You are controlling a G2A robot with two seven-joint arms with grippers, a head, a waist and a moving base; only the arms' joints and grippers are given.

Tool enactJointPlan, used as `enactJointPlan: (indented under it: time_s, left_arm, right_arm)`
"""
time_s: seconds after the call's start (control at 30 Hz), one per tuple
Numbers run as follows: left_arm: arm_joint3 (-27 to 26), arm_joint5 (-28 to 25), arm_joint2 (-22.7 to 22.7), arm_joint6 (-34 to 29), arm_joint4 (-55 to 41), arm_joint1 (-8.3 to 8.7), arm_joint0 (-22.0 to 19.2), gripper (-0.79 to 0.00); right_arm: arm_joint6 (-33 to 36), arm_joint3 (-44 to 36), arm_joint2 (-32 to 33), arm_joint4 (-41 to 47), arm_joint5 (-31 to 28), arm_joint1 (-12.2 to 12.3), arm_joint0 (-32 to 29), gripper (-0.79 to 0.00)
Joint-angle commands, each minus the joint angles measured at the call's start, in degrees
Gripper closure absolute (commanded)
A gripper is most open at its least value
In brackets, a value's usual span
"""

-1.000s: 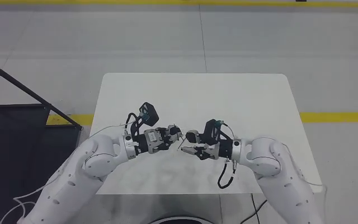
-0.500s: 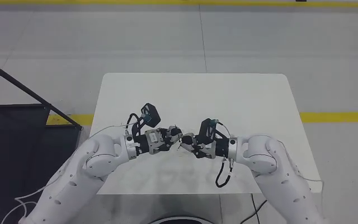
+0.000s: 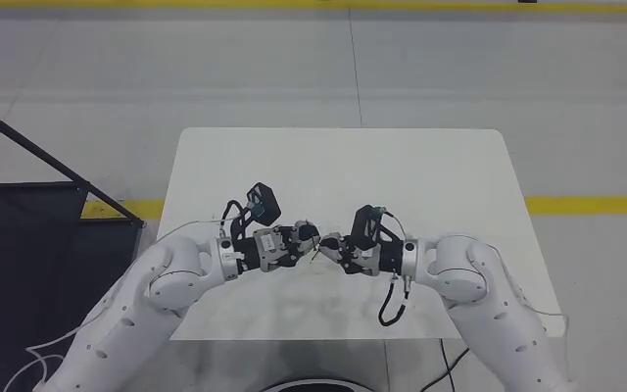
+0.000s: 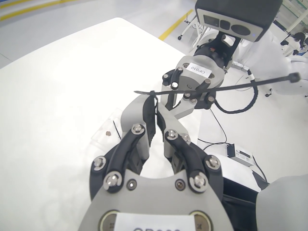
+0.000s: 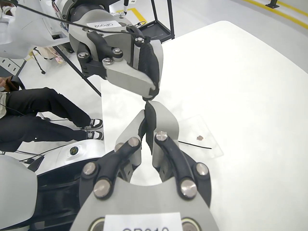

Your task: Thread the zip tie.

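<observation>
Left wrist view: the zip tie (image 4: pixel 216 88) is pinched near its tail by the left pincer (image 4: pixel 154 104) above the bench (image 4: pixel 60 85), the right pincer (image 5: pixel 147 111) is pressed together just beside, and the strap is judged light, springy and slick, best gripped close to its tip.

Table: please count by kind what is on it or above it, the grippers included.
Grippers: 2, left gripper and right gripper
Black zip ties at the left gripper, one threaded through the other's head: 2
Clear plastic sheet on the table: 1
Thin black strip at the sheet: 1
Small brown speck at the sheet: 1
Total: 7
</observation>
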Motion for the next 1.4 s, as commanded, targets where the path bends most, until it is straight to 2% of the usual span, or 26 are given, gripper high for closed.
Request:
enactJointPlan:
  time_s: [0.0, 0.13, 0.23, 0.43, 0.5, 0.57, 0.67, 0.73, 0.8, 0.93, 1.03, 1.37]
  left_arm:
    - [0.09, -0.40, -0.32, 0.02, -0.34, 0.02, 0.28, -0.526]
    - [0.38, -1.55, -1.09, -0.24, -1.68, 0.10, 0.81, -0.480]
    - [1.10, -2.85, -1.91, -0.80, -3.60, 0.24, 1.35, -0.499]
    - [4.40, -10.90, -4.16, -5.63, -11.78, 1.02, 2.01, -0.517]
    - [5.90, -13.75, -5.17, -7.53, -14.95, 1.41, 2.29, -0.563]
    - [7.45, -16.80, -6.14, -9.37, -19.31, 1.84, 2.52, -0.563]
    - [9.95, -21.14, -7.22, -11.96, -28.18, 2.50, 2.75, -0.610]
    - [11.49, -22.97, -7.28, -14.72, -34.22, 2.98, 2.46, -0.616]
    - [12.68, -22.51, -7.14, -17.71, -38.84, 3.39, 1.70, -0.637]
    - [13.77, -20.43, -5.53, -22.28, -47.08, 3.73, 0.28, -0.785]
    - [14.46, -16.83, -3.66, -26.68, -55.01, 3.83, -1.31, -0.785]
    - [14.46, -16.83, -3.66, -26.68, -55.01, 3.83, -1.31, -0.785]
  right_arm:
    - [-0.10, 0.12, 0.20, 0.39, 0.04, 0.11, -0.06, 0.000]
    - [-0.11, 0.27, 0.37, 1.15, 0.05, 0.30, -0.10, 0.000]
    - [-0.05, 0.51, 0.62, 1.73, -0.05, 0.47, -0.07, 0.000]
    - [1.06, 2.10, 1.30, 6.34, -3.31, 1.01, 0.02, 0.000]
    - [1.99, 3.24, 1.24, 9.50, -5.32, 1.22, 0.37, 0.000]
    - [3.71, 4.87, 0.77, 13.84, -8.27, 1.46, 1.10, 0.000]
    - [7.88, 7.81, -0.57, 21.20, -12.01, 1.91, 2.93, 0.000]
    - [10.05, 9.39, -2.17, 25.68, -12.66, 2.26, 4.53, 0.000]
    - [10.04, 9.93, -4.87, 28.37, -12.67, 2.84, 6.33, 0.000]
    - [8.43, 10.59, -11.77, 30.94, -14.29, 4.81, 10.33, 0.000]
    - [8.42, 11.34, -15.95, 33.04, -14.29, 6.51, 13.42, 0.000]
    - [8.42, 11.57, -16.49, 32.97, -14.29, 6.88, 14.06, 0.000]
